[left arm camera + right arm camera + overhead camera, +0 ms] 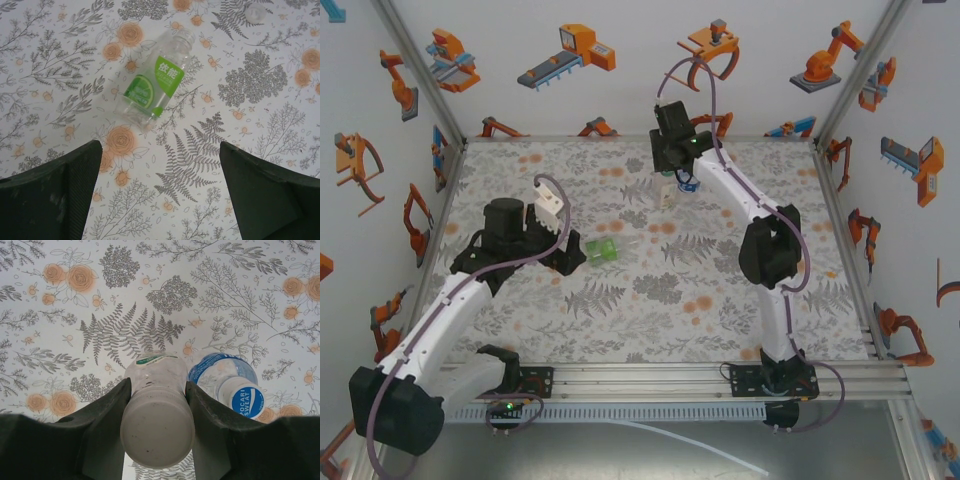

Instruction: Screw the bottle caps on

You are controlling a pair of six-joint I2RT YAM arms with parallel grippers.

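A clear bottle with a green-and-white label (pixel 155 82) lies on its side on the flowered table, its neck (pixel 185 35) bare. A whitish cap (pixel 256 12) rests beyond it. My left gripper (pixel 160 185) hovers open just short of this bottle (pixel 603 250), nothing between its fingers (pixel 65 195). At the far middle, my right gripper (pixel 157 386) is shut from above on an upright clear bottle (pixel 152 372) just under its whitish cap (pixel 157 427). Touching that bottle's right side stands the blue-labelled bottle (pixel 220 371), wearing a blue-and-white cap (pixel 248 401).
The patterned tablecloth (pixel 720 290) is bounded by white walls with robot stickers and an aluminium rail (pixel 650 375) at the near edge. The two upright bottles (pixel 676 188) stand together under the right gripper (pixel 672 170). The left gripper (pixel 572 258) sits left of centre.
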